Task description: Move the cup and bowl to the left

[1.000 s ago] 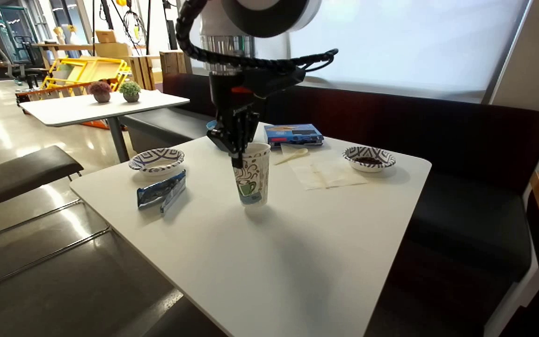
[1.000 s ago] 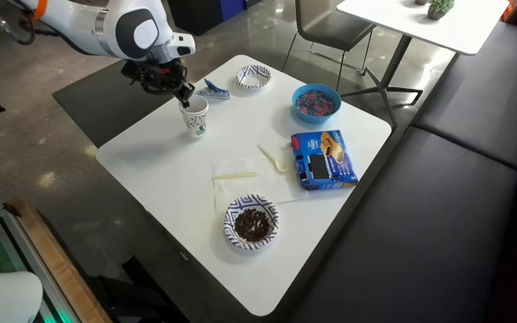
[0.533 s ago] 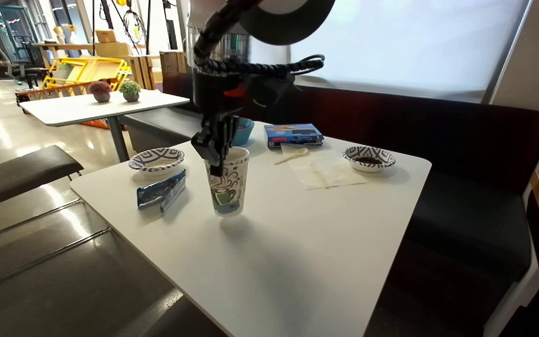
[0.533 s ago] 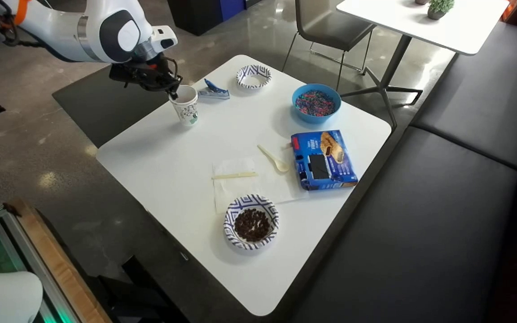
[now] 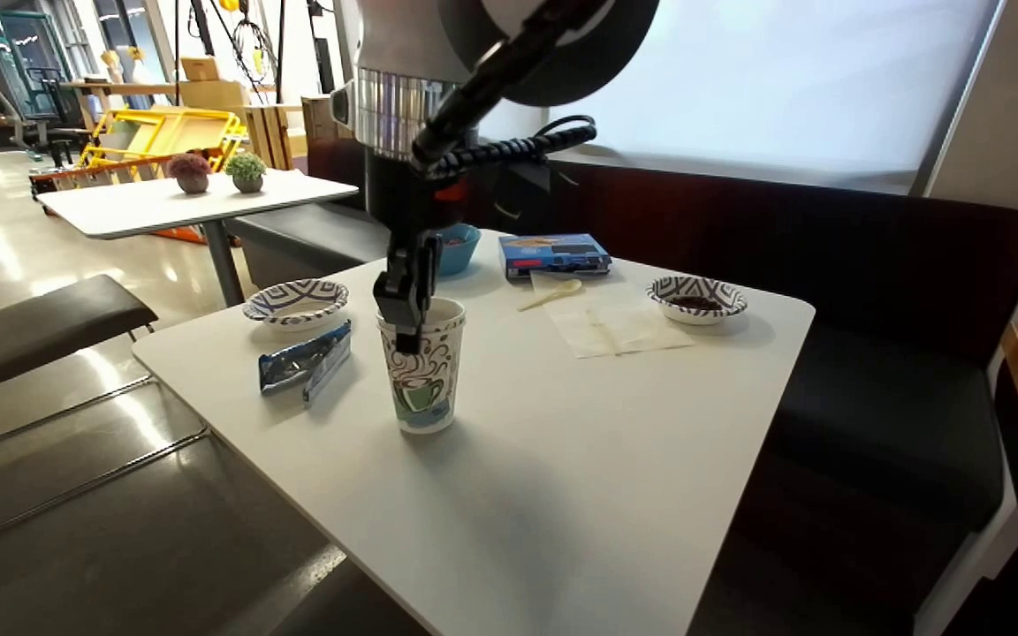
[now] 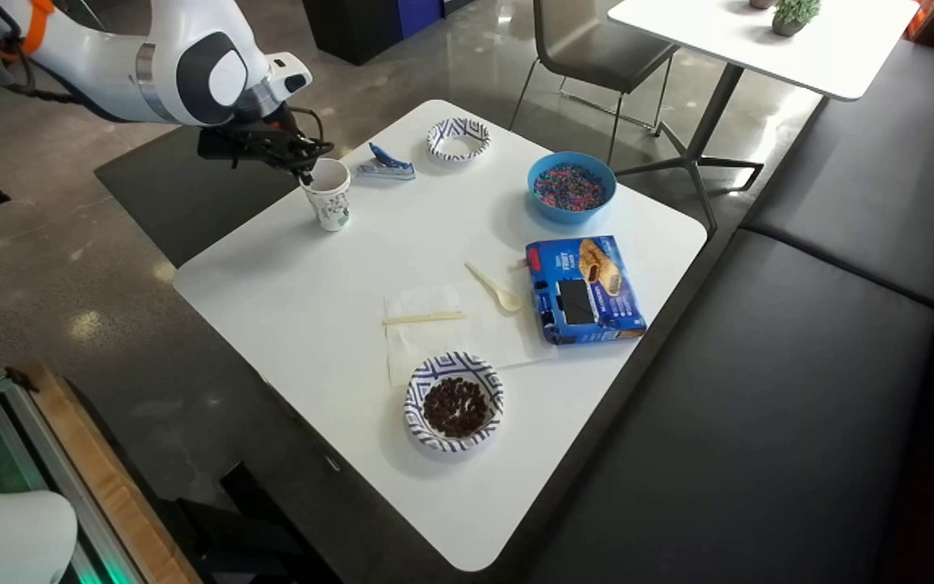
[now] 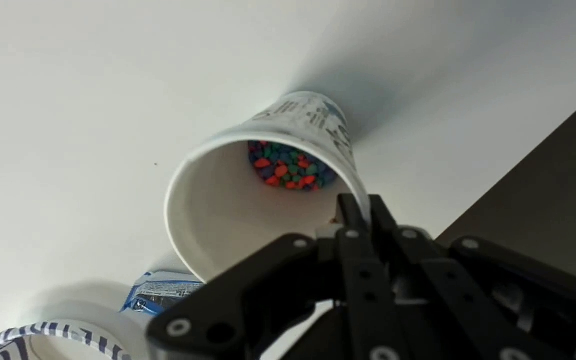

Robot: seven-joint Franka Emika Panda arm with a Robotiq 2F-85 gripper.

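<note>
The cup, whitish with a green-grey print, stands roughly upright over the white table in both exterior views. In the wrist view the cup shows its open mouth with small coloured bits at the bottom. My gripper is shut on the cup's rim, one finger inside and one outside; it also shows in both exterior views. I cannot tell whether the cup's base touches the table. The bright-blue bowl, full of coloured bits, stands at the far side, partly hidden behind the gripper in an exterior view.
Blue packets and a patterned dish lie near the cup. Another patterned dish holds dark bits. A blue box, a spoon and napkins lie on the table. The table's edge is near the cup.
My gripper has moved the cup toward the table's near edge, leftward in both exterior views. More of the blue bowl now shows behind.
</note>
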